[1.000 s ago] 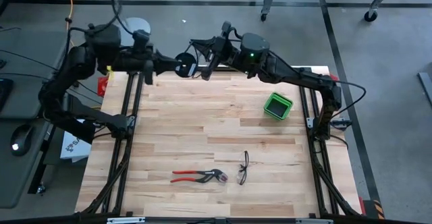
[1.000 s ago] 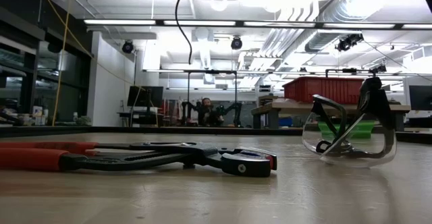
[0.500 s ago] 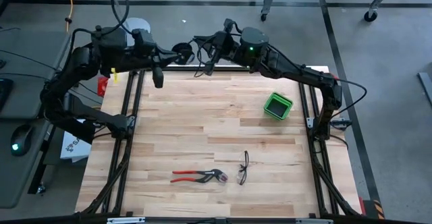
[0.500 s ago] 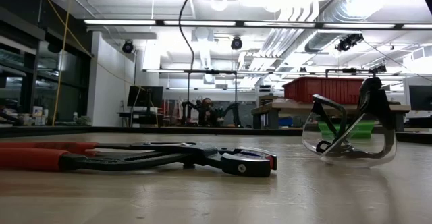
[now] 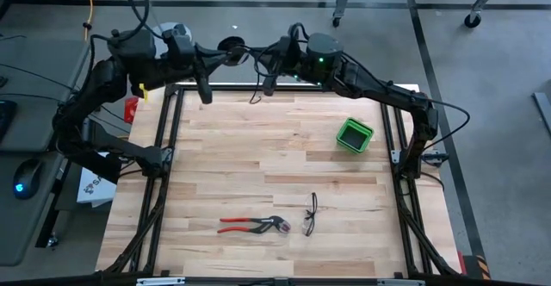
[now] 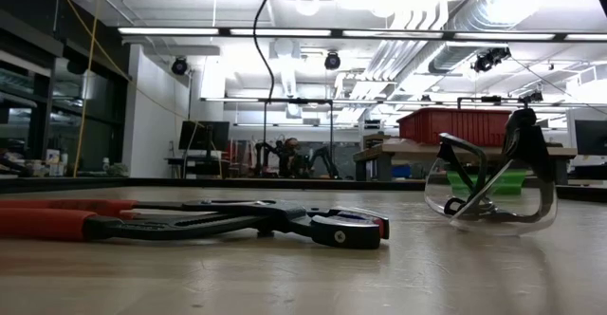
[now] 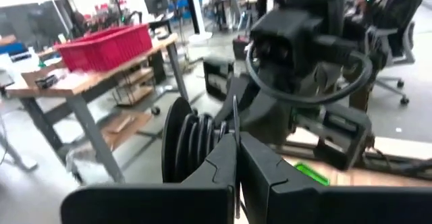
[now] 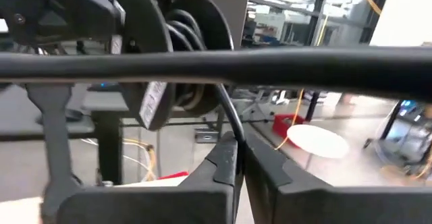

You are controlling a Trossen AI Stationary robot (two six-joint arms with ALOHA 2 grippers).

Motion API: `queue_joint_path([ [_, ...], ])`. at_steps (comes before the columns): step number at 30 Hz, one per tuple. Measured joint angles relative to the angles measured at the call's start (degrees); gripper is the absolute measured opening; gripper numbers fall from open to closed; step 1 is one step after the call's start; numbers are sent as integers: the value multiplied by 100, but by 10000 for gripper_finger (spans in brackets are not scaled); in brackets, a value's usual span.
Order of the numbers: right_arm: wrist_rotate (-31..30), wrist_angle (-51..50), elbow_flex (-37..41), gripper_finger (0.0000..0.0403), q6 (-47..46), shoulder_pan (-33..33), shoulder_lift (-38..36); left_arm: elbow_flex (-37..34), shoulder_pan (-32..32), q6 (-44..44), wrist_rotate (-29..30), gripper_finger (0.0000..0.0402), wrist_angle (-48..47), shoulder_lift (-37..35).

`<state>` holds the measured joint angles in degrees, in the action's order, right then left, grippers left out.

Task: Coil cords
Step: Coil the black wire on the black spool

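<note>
A black spool (image 5: 231,45) carries several turns of the thin black cord (image 8: 191,28) and hangs in the air over the table's far edge. My left gripper (image 5: 222,56) is shut on the spool, which also shows in the left wrist view (image 7: 192,143). My right gripper (image 5: 263,69) is shut on the cord a short way off the spool. A loose length of cord (image 5: 255,94) hangs below it toward the table. My left gripper pinches a thin flange of the spool (image 7: 235,119) between its two fingers, coming level from the table's left. The spool is lifted clear, its axis about level. My right gripper pinches the cord (image 8: 234,126) between its two fingers where it leaves the spool's winding. It comes level from the table's right. The cord runs up from the fingertips (image 8: 226,158) to the spool.
A green tray (image 5: 354,135) stands at the right of the table. Red-handled pliers (image 5: 250,226) and black-framed safety glasses (image 5: 311,214) lie near the front edge; both show close in the low view, the pliers (image 6: 190,222) left of the glasses (image 6: 488,187). A yellow cable (image 5: 88,6) runs on the floor.
My left gripper has carried the spool up and toward the table's far edge. My right gripper has barely moved, staying shut on the cord.
</note>
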<state>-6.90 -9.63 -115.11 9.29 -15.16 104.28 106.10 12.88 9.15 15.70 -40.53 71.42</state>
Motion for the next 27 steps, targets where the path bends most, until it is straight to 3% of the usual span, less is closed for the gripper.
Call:
queue_joint_path([
  [9, 82, -498, 2, 95, -1071, 1, 8, 13, -209, -52, -41, 0, 776, -13],
  [13, 119, -708, 4, 127, -1084, 48, 12, 11, -343, -103, -59, 0, 1140, -7],
  [27, 125, -791, 4, 135, -1037, 138, 11, 11, -604, -620, -56, 0, 1529, -9],
])
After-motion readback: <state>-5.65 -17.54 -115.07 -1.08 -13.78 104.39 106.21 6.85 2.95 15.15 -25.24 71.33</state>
